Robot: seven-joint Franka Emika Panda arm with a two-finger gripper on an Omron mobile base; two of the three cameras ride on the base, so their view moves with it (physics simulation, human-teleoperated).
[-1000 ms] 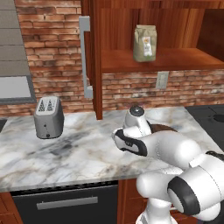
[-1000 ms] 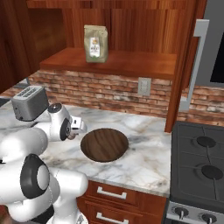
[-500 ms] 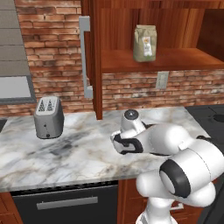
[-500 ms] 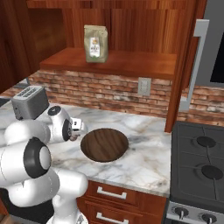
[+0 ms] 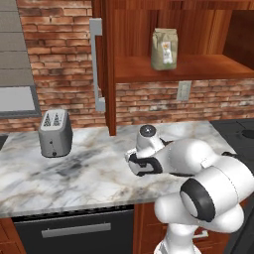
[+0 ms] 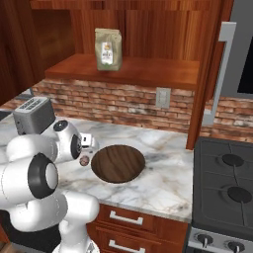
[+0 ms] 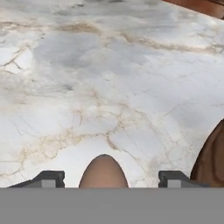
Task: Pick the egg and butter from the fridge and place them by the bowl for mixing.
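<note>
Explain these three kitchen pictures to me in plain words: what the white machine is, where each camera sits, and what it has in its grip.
The white machine is a robot arm in a rendered kitchen. Two cameras ride behind it, left and right; the third sits on its hand, looking along the gripper. On the marble counter lie a dark wooden bowl and a toaster; a bag stands on the shelf. Between the fingers sits the brownish egg, low over the counter beside the bowl. The tips look set apart from it, so a firm grip is uncertain.

Even soft rendered light, faint shadows
</note>
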